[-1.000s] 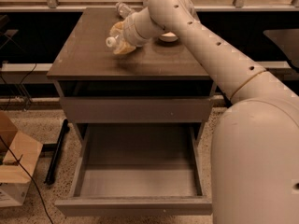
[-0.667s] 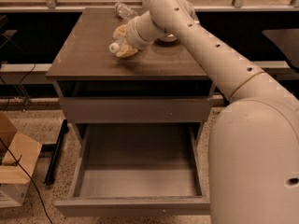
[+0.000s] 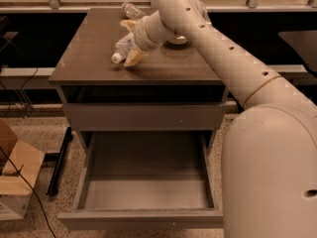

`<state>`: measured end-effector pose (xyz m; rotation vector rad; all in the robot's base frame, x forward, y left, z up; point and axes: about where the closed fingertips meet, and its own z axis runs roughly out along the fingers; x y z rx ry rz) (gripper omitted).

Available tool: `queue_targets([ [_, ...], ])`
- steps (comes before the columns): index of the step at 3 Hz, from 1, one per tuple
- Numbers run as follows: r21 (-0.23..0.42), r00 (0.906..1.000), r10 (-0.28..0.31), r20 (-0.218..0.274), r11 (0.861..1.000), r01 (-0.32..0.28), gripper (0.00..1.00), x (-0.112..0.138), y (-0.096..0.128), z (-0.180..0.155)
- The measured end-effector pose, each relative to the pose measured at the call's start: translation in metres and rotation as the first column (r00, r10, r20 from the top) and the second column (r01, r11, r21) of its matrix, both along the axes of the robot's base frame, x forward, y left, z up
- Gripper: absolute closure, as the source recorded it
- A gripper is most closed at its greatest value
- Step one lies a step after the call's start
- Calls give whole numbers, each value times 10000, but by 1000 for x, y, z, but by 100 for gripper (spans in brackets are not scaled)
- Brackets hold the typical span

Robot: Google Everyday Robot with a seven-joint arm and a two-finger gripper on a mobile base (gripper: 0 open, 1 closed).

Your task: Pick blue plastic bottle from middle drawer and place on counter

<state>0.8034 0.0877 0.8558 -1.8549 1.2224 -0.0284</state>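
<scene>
Gripper point(image 3: 131, 42) at upper centre, around the blue plastic bottle point(image 3: 121, 50), low over the counter point(image 3: 84, 58); not clamped. Back the open gripper away from the bottle.

Over the glossy counter point(image 3: 84, 63) the gripper point(image 3: 131, 41) is showing matt tan fingers point(image 3: 134, 57) spread either side of the clear blue plastic bottle point(image 3: 121, 48), while the middle drawer point(image 3: 148, 192) is looking matt grey
</scene>
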Motion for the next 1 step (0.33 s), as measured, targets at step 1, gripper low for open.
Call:
queue_targets([
  [1, 0, 10000, 0, 0, 10000, 0, 0, 0, 0, 0],
])
